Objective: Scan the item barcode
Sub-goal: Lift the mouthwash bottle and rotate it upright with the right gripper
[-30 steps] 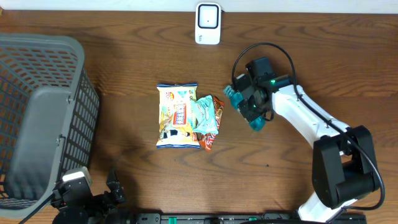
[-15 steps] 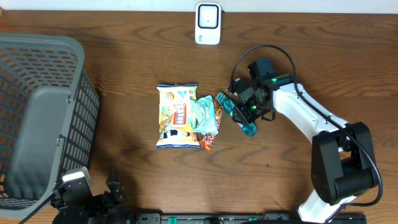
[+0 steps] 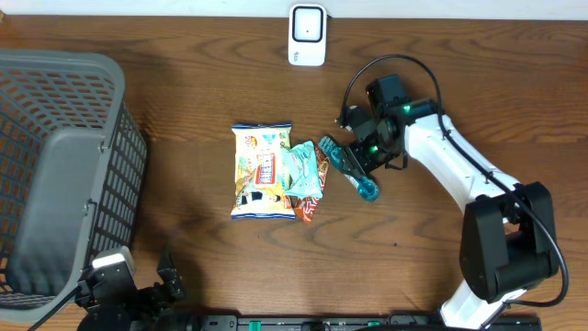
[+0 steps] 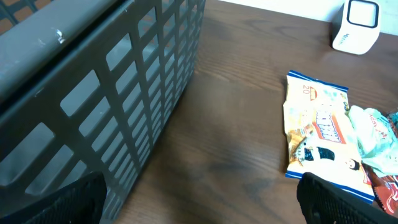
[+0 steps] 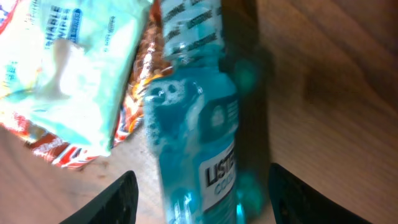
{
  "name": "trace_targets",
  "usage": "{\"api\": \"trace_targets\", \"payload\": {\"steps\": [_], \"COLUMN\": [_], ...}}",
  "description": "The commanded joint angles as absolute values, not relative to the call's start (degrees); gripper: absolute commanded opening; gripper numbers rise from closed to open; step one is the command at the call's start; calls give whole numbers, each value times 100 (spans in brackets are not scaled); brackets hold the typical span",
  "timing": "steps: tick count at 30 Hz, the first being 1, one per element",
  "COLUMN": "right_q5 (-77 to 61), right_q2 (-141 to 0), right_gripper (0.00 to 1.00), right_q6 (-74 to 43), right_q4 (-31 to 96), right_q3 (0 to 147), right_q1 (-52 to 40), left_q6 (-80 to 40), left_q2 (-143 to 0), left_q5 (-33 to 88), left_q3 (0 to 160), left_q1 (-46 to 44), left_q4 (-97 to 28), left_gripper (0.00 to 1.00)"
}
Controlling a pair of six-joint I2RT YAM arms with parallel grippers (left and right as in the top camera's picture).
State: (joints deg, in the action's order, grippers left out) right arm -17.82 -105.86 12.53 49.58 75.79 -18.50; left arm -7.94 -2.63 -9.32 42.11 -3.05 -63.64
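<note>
Right gripper now spread, released Listerine bottle lying beside wipes pack, left gripper gaping wide.

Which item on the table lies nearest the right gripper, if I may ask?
The blue mouthwash bottle, lying between the right gripper's fingers; the wipes pack and snack bag lie beyond it.

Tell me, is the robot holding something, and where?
Nothing is held. The right gripper stands open around the mouthwash bottle lying on the table; the left gripper is open and empty.
</note>
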Motion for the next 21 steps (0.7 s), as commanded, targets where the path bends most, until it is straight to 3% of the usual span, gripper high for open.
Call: {"api": "trace_targets", "payload": {"steps": [1,5,9,12,14,21], "right_q5": [-2095,-2224,-2084,-2038,-1887,-598], "right_q2": [-10514,-10180,-9616,-9220,-8995,-9338], "right_gripper": [59,57,75,83,99,99], "right_q6": [1155,1157,1109,801,729,388], "right_q4": [5485,6158,6219,5758,5181,5046], "right_q3": [8267,8702,8396,7961,7609,7470], "right_q1": [-1883,-1879,-1879,-1879,-1892,-2320], "left_q6": [-847,-847,-847,-847,-847,-847], "left_q2": [-263,-263,-263,-263,-263,-263], "left_q5": [-947,-947,-947,-947,-947,-947], "left_q3": [4237,4237,4237,4237,4237,4237], "left_q1": [-285,-285,-285,-285,-285,-285], "left_q4": [-6353,-6353,-6353,-6353,-6353,-6353], "left_gripper": [98,98,98,98,98,98]}}
